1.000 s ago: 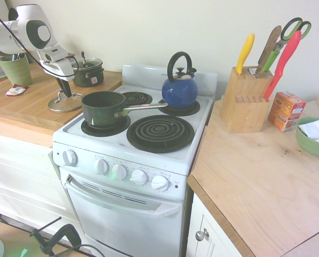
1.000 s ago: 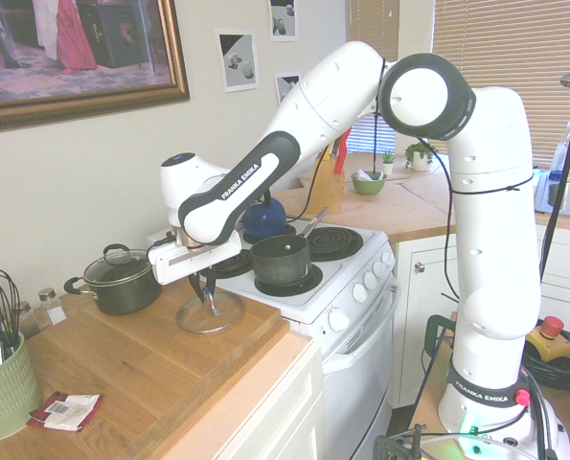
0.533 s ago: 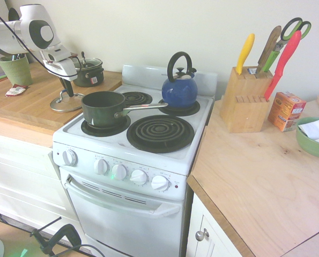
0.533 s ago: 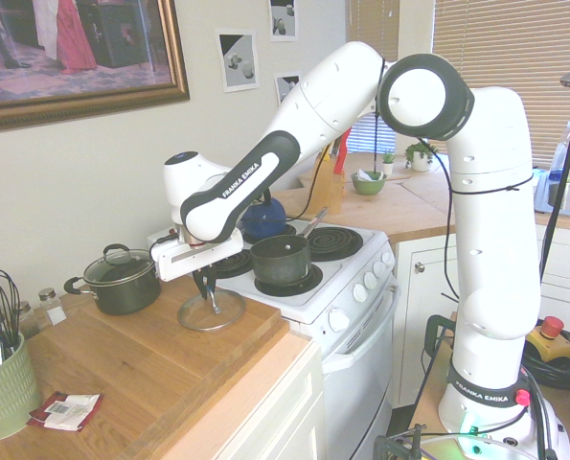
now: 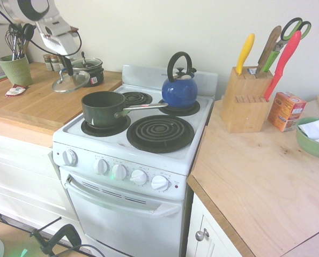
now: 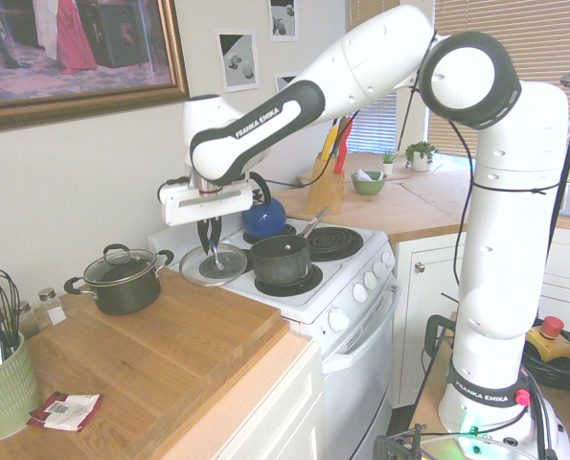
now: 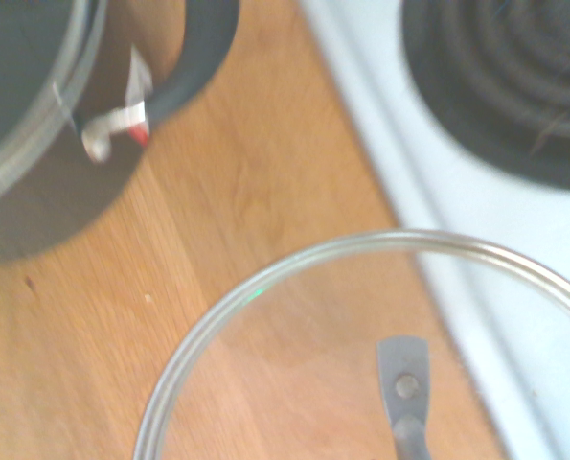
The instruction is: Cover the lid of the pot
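Lid (image 6: 215,265), glass, raised above the worktop (image 6: 174,335) beside the saucepan (image 6: 282,260), its handle pinched by the gripper (image 6: 209,244); a weak hold could let it tilt and slip.

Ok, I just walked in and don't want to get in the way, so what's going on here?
The white Franka arm has the glass lid by its knob in its shut gripper, holding it tilted, clear of the wooden counter near the stove's edge. The dark saucepan with the long metal handle sits uncovered on a burner beside it, so the lid isn't on yet. It probably goes there next.
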`<state>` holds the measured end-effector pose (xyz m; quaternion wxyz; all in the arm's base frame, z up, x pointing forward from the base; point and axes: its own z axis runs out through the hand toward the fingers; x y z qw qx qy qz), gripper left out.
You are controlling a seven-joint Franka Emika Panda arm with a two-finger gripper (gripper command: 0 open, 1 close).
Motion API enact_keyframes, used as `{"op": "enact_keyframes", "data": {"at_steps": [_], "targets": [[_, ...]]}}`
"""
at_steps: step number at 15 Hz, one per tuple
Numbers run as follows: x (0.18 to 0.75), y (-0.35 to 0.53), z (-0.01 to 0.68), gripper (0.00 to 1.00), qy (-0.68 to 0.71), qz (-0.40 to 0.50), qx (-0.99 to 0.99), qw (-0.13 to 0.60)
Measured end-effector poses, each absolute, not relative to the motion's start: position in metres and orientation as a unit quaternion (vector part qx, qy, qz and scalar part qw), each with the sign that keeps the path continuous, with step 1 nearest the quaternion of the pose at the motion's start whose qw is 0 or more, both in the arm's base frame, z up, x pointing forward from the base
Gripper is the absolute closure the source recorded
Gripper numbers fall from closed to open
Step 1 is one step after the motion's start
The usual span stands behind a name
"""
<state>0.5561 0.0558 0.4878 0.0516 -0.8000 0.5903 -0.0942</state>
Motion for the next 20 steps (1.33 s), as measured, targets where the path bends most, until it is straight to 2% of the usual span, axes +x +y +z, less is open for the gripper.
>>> {"op": "enact_keyframes", "data": {"at_steps": [5,20], "targets": [[0.546,0.009,0.526,1.00,0.616,-0.097,-0.779,0.065],[0.523,-0.120,0.488,1.00,0.686,-0.049,-0.723,0.067]]}}
